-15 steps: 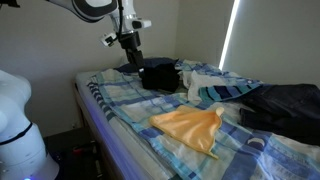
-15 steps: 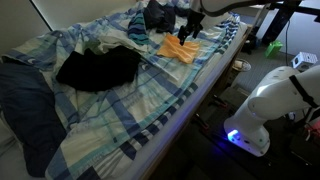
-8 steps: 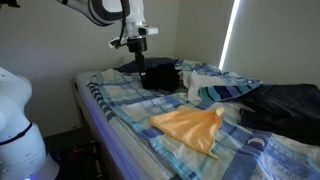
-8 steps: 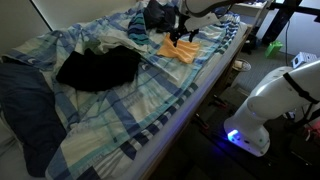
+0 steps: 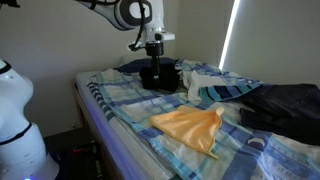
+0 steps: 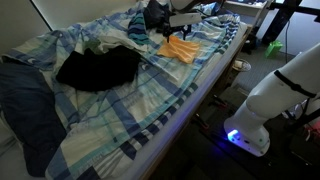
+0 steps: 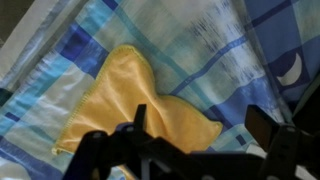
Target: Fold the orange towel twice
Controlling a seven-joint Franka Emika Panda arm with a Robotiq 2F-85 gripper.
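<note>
The orange towel point(image 5: 188, 127) lies folded into a rough triangle on the blue-and-white plaid bedsheet point(image 5: 120, 100), near the bed's edge. It also shows in an exterior view point(image 6: 181, 49) and in the wrist view point(image 7: 130, 100). My gripper point(image 5: 157, 55) hangs in the air above the bed, well above and behind the towel, and holds nothing. It also shows in an exterior view point(image 6: 172, 27). In the wrist view my two fingers point(image 7: 200, 125) stand wide apart over the towel's corner and the sheet.
A pile of dark clothes point(image 5: 160, 75) lies at the back of the bed. More dark clothes point(image 6: 97, 67) lie mid-bed, with a navy garment point(image 6: 25, 100) beside them. A white robot base point(image 6: 275, 100) stands beside the bed.
The arm has moved along above the bed, to the right in one exterior view and left in the other. The gripper stays open and empty. The towel has not moved.
</note>
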